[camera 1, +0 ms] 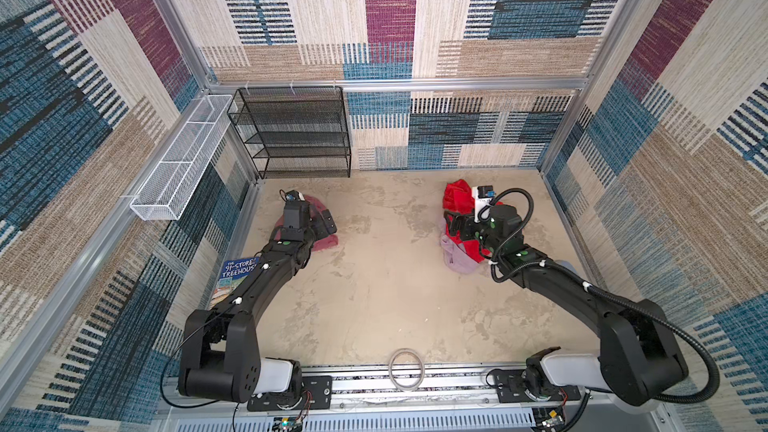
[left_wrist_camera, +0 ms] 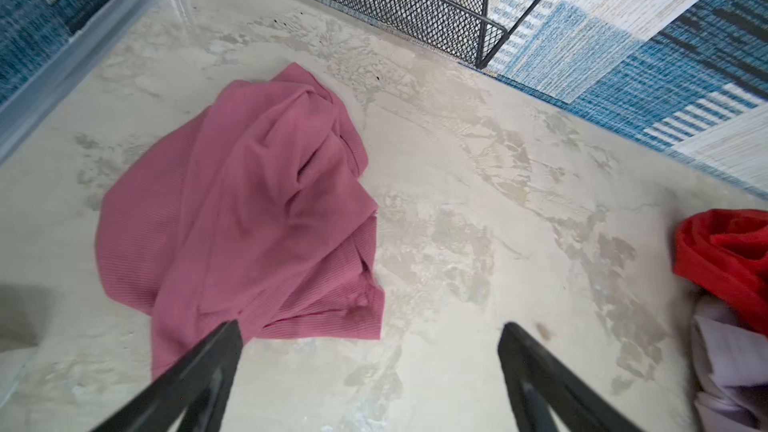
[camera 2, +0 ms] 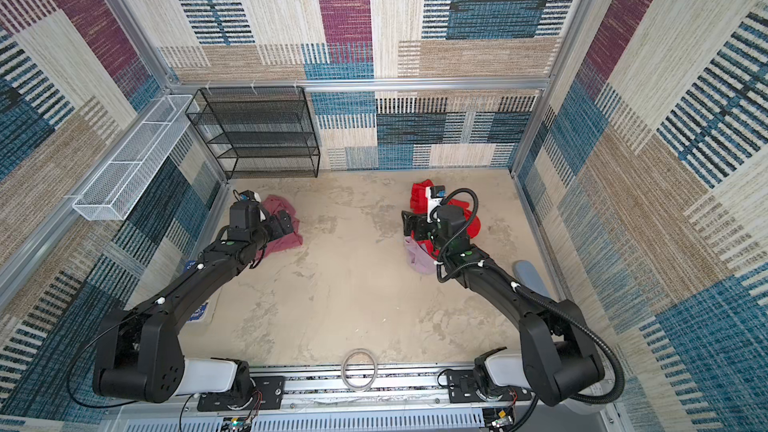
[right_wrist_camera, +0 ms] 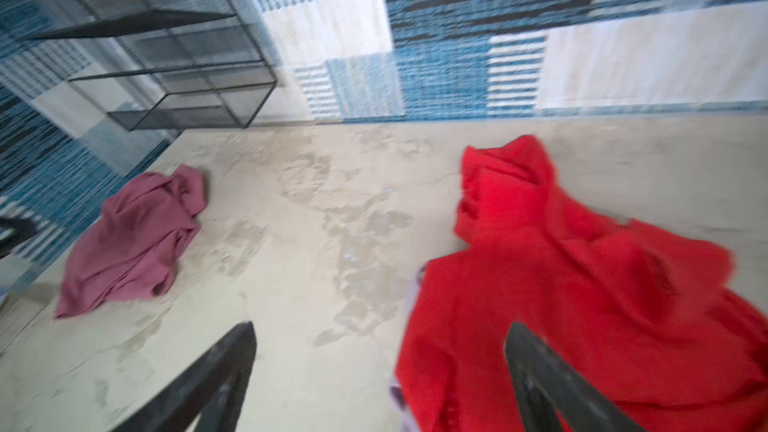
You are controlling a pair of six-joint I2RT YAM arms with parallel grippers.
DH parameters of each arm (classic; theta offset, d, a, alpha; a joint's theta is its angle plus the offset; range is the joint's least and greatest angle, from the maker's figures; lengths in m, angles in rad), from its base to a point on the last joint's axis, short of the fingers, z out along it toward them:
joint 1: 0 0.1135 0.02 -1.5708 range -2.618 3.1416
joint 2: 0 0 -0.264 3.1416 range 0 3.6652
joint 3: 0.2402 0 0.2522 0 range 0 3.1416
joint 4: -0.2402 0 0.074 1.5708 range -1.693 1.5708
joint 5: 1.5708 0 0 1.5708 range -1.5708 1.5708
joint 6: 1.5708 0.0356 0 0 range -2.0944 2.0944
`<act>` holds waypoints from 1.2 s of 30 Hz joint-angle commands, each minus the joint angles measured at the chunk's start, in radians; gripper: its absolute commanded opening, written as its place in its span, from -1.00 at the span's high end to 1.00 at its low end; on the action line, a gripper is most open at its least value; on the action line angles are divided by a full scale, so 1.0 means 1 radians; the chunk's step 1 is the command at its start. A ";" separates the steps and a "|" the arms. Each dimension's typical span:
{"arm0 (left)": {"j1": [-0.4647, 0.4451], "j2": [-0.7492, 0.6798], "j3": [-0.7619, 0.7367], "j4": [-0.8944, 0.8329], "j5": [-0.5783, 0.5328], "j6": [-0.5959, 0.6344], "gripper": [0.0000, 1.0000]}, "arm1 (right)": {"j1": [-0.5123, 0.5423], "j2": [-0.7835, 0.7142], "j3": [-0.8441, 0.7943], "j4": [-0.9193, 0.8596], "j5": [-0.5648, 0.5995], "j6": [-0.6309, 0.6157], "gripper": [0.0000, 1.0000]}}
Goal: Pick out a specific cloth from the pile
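On the mottled beige table, the pile, a red cloth lying over a lilac cloth, sits to the right. The dusty pink cloth lies crumpled by itself well apart on the left, near the black mesh rack. The left gripper over the pink edge and the right gripper over the red fabric both have jaws spread wide and empty, so we judge only the retreat remains. We should lift each straight up so no finger snags a fold.
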 commanded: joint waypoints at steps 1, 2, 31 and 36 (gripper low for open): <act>-0.002 -0.023 -0.033 0.053 -0.129 0.095 -0.99 | -0.082 -0.043 -0.058 0.099 0.116 -0.034 -0.96; -0.003 -0.028 -0.046 0.069 -0.153 0.116 -0.99 | -0.110 -0.049 -0.073 0.115 0.148 -0.038 -0.97; 0.049 0.092 -0.503 0.908 -0.152 0.432 -0.99 | -0.242 0.132 -0.444 0.836 0.297 -0.215 -0.98; 0.089 0.171 -0.519 1.015 -0.061 0.429 -0.99 | -0.281 0.191 -0.448 0.878 0.167 -0.213 -0.98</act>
